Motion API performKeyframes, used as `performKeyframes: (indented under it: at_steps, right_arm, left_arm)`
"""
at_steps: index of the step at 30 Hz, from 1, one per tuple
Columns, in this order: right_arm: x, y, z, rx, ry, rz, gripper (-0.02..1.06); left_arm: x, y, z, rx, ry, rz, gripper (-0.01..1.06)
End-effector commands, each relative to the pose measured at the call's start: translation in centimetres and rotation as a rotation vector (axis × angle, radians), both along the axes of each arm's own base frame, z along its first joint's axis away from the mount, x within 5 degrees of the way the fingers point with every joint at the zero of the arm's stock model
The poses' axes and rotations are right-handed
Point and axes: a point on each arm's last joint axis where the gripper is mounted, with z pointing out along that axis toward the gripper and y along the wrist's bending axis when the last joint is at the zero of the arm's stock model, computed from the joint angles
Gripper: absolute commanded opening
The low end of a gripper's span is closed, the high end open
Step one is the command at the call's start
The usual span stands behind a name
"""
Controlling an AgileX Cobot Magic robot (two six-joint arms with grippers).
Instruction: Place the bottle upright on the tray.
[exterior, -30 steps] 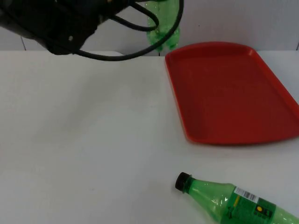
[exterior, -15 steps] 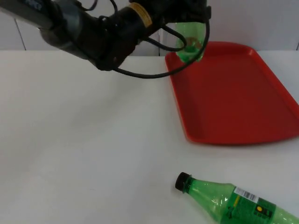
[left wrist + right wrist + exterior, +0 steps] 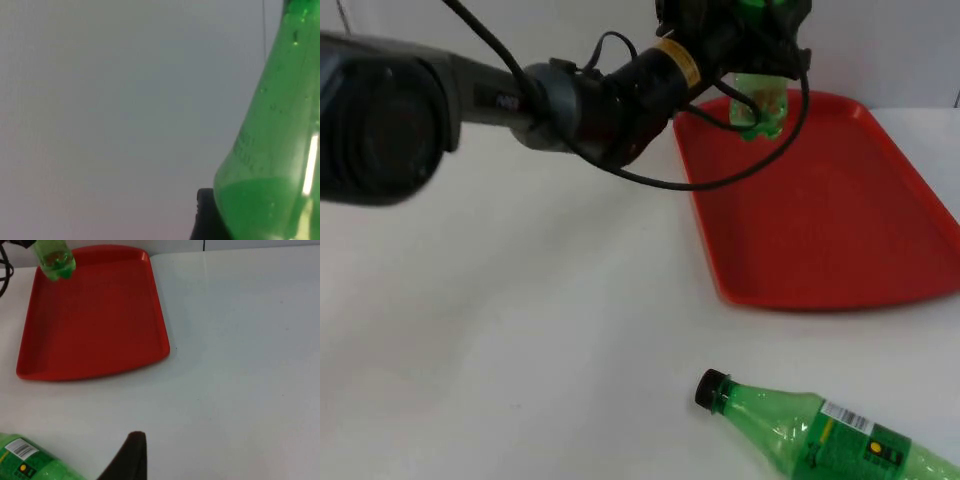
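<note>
A green bottle (image 3: 761, 103) hangs upright over the far left corner of the red tray (image 3: 820, 220), with my left gripper (image 3: 745, 25) shut on its middle. Whether its base touches the tray I cannot tell. In the left wrist view the bottle's green body (image 3: 277, 150) is close up beside a black fingertip (image 3: 205, 215). The right wrist view shows the same bottle (image 3: 56, 260) at the tray's (image 3: 95, 315) corner. My right gripper (image 3: 131, 457) waits over the table's front right.
A second green bottle (image 3: 820, 430) with a black cap lies on its side at the front right of the white table (image 3: 500, 330), also seen labelled (image 3: 30, 462) in the right wrist view. The grey wall stands right behind the tray.
My left arm has swung right, carrying the green bottle from behind the table's back edge to over the tray's far left corner. The lying bottle has stayed put.
</note>
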Motion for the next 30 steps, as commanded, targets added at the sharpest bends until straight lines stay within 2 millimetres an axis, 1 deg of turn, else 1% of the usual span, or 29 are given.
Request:
performKeyframes:
  at_steps: [1,3,4,5,10,14,16,17,18,22,23,25,27,28,30]
  right_arm:
    - [0.0,0.0,0.0,-0.007,-0.008,-0.007,1.05]
    - [0.0,0.0,0.0,-0.007,-0.008,-0.007,1.05]
    - [0.0,0.0,0.0,-0.007,-0.008,-0.007,1.05]
    - [0.0,0.0,0.0,-0.007,-0.008,-0.007,1.05]
    - [0.0,0.0,0.0,-0.007,-0.008,-0.007,1.05]
    - [0.0,0.0,0.0,-0.007,-0.008,-0.007,1.05]
    - [0.0,0.0,0.0,-0.007,-0.008,-0.007,1.05]
    - [0.0,0.0,0.0,-0.007,-0.008,-0.007,1.05]
    - [0.0,0.0,0.0,-0.007,-0.008,-0.007,1.05]
    - [0.0,0.0,0.0,-0.007,-0.008,-0.007,1.05]
    - [0.0,0.0,0.0,-0.007,-0.008,-0.007,1.05]
    - [0.0,0.0,0.0,-0.007,-0.008,-0.007,1.05]
    - [0.0,0.0,0.0,-0.007,-0.008,-0.007,1.05]
    - [0.0,0.0,0.0,-0.007,-0.008,-0.007,1.05]
    - [0.0,0.0,0.0,-0.007,-0.008,-0.007,1.05]
  left_arm:
    - [0.3,-0.6,-0.2,0.0,-0.001,0.001,0.0]
    - [0.7,-0.7,-1.1,0.012,0.015,0.013,0.0]
    - [0.9,-0.7,-1.2,0.008,0.018,0.019,0.0]
    - [0.9,-0.7,-1.2,0.008,0.018,0.019,0.0]
    - [0.9,-0.6,-2.7,0.005,0.037,0.031,0.0]
    - [0.9,-0.6,-3.1,0.009,0.044,0.031,0.0]
    - [0.9,-0.6,-3.3,0.015,0.046,0.03,0.05]
    - [0.9,-0.6,-3.3,0.015,0.046,0.03,0.05]
    - [0.9,-0.6,-3.4,0.021,0.048,0.03,0.1]
    - [0.8,-0.7,-4.2,0.054,0.057,0.023,0.38]
    - [0.8,-0.7,-4.2,0.054,0.057,0.023,0.38]
    - [0.8,-0.7,-4.2,0.052,0.054,0.022,0.52]
    - [0.7,-0.7,-3.9,0.028,0.035,0.014,0.6]
    - [0.6,-0.7,-3.7,0.017,0.022,0.008,0.62]
    - [0.6,-0.7,-3.6,0.005,0.014,0.004,0.63]
